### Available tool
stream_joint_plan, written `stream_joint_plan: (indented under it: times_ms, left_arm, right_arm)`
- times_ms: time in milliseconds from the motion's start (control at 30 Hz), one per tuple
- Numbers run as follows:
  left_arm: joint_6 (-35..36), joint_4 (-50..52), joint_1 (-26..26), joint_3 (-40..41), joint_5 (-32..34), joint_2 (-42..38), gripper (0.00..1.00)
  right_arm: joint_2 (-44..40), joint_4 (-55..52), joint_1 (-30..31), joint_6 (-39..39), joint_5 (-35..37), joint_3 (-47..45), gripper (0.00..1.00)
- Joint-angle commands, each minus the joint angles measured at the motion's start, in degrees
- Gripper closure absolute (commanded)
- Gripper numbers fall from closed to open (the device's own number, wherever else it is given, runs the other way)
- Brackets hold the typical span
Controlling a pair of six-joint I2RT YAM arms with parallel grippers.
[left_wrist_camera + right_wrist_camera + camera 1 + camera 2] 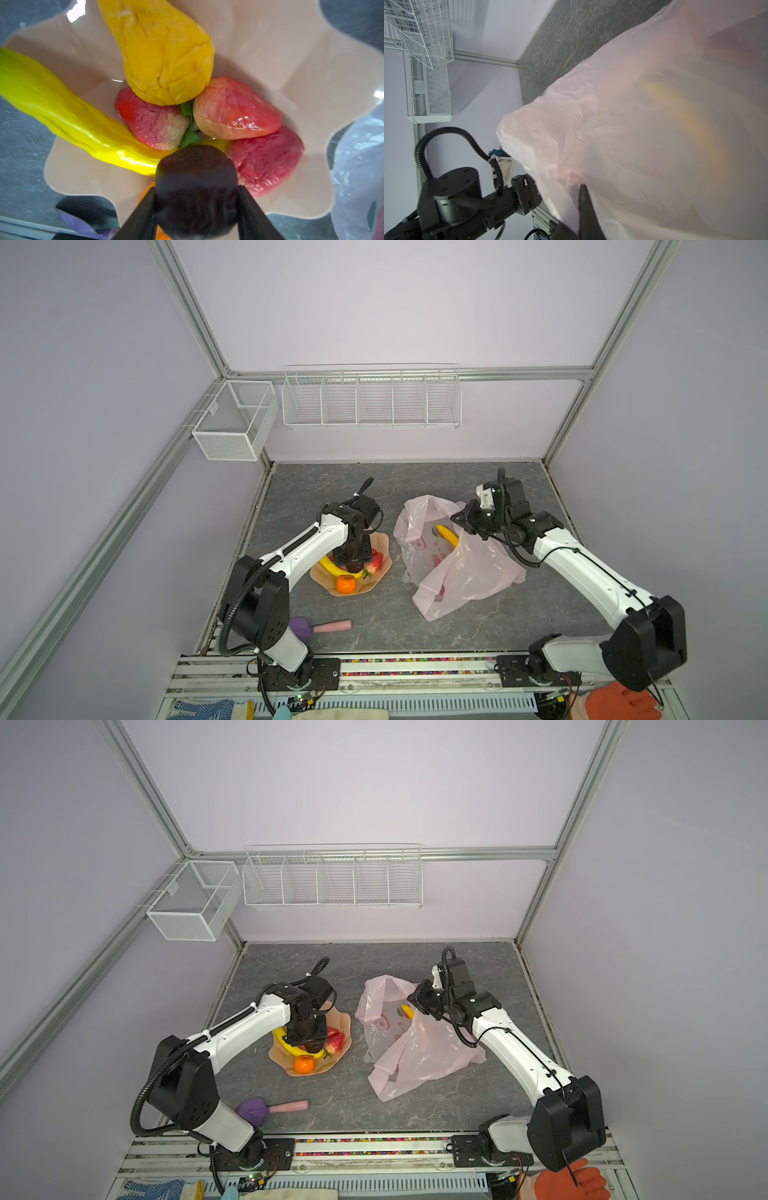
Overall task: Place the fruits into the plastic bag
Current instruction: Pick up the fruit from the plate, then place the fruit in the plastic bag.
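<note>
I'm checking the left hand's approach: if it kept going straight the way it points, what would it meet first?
The dark purple fruit, which sits between the fingers of the left hand. Beyond it is probably the peach dish, with an orange close under the fruit; depth there is unclear.

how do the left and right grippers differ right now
The left gripper points down into the peach dish; the right gripper reaches sideways at the plastic bag. The left has its jaws against both sides of the dark purple fruit; the right is shut on the thin bag film, holding that edge raised. Both are black, and each grips something.
</note>
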State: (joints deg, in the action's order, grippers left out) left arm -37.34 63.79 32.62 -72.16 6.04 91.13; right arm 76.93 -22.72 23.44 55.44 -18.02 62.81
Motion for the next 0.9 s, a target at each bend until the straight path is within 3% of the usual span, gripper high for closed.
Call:
stream_joint_plan:
  times_ms: [0,200,300,500,567,700,867]
  left_arm:
    - [1.40,4.62,-0.28,-6.13,1.25,-4.20,0.66]
    - [4.99,1.78,-0.28,-7.64,-4.17,-8.46,0.71]
    - [6.52,-2.33,-0.22,-5.07,-9.12,-10.16,0.81]
    - [10.08,-18.30,2.73,2.00,-28.38,-13.94,0.84]
    - [11.47,-21.89,4.84,3.50,-32.15,-13.95,0.88]
    - [11.84,-25.72,7.09,4.51,-37.59,-11.73,0.96]
    - [11.30,-30.15,7.79,6.00,-40.26,-9.77,0.98]
  right_arm:
    - [-1.35,-1.10,-0.19,-0.42,0.50,1.44,0.93]
    - [-1.34,-1.27,-0.20,-0.60,0.78,1.35,0.93]
    - [-1.25,-1.24,-0.15,-0.62,0.76,1.44,0.94]
    - [-0.87,-1.27,-0.16,-0.69,0.62,1.88,0.93]
    - [-0.81,-1.27,-0.20,-0.73,0.77,1.96,0.93]
    - [-0.83,-1.47,-0.20,-0.82,0.79,2.06,0.93]
    - [-0.80,-1.58,-0.17,-0.87,0.97,1.98,0.93]
